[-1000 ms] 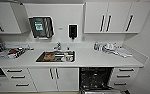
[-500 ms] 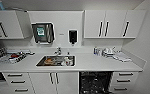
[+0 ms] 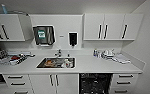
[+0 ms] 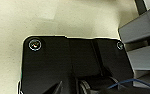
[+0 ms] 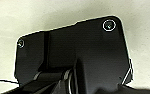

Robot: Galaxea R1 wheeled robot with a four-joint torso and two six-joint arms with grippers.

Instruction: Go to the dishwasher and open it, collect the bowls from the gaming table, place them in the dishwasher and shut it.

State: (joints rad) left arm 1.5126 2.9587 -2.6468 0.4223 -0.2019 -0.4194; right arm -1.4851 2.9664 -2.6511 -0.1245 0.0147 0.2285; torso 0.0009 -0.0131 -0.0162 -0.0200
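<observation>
In the head view I face a white kitchen counter (image 3: 91, 66). Under it, right of the middle, the dishwasher (image 3: 94, 83) shows as a dark opening with racks inside, between a white cupboard door and a stack of drawers. The bowls and the gaming table are out of view. Both wrist views look down past the robot's dark plate onto a pale floor (image 4: 66, 17).
A steel sink (image 3: 56, 62) with dishes in it sits left of the dishwasher. A dish rack (image 3: 6, 58) stands at the far left and small items (image 3: 108, 53) on the right of the counter. White wall cupboards (image 3: 111, 26) hang above. A wall closes the right side.
The whole head picture has shifted down slightly and the counter sits lower in it, so the camera has tilted up. Nothing on the counter has moved.
</observation>
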